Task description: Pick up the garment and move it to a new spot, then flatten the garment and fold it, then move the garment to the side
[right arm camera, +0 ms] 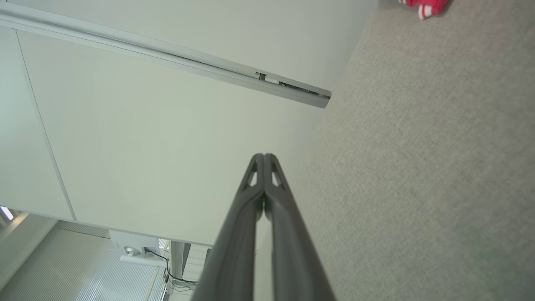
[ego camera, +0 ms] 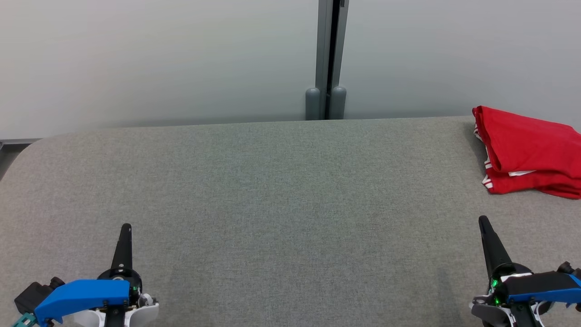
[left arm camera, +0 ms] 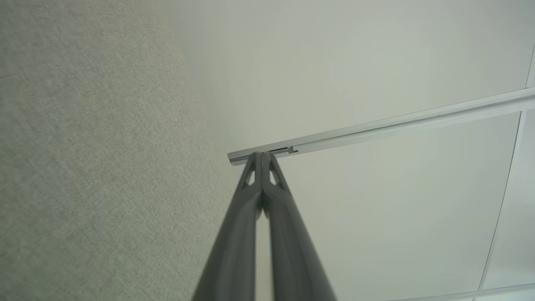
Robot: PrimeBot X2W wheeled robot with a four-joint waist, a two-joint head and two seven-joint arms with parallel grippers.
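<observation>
We see the garment [ego camera: 529, 152], red with white striped trim at its edges, lying folded in a compact bundle at the far right of the surface [ego camera: 272, 204]. It sits close to the back edge, and the head view's right border cuts off its far side. In the right wrist view a small red-and-white corner of it peeks in at the top edge, resting on the grey cloth.

Nearest to it is our right gripper [ego camera: 483, 219], low in the right of the head view, on the near side of the garment and clearly apart from it. Its two long dark fingers are pressed together into a single point with nothing between them. The right wrist view confirms this: the tips meet and hold nothing.

Our left gripper [ego camera: 126, 225] is at the lower left, well apart from the garment, with the wide middle of the surface between them. Its fingers are likewise pressed together and hold nothing, and the left wrist view shows the tips touching.

The surface is covered in grey woven fabric and has a rounded corner at the far left. Behind it rises a pale wall [ego camera: 159, 59], split by a grey vertical post [ego camera: 327, 59] that meets the back edge near the middle. A pale metal rail [left arm camera: 397, 123] runs across the wall in the left wrist view.
</observation>
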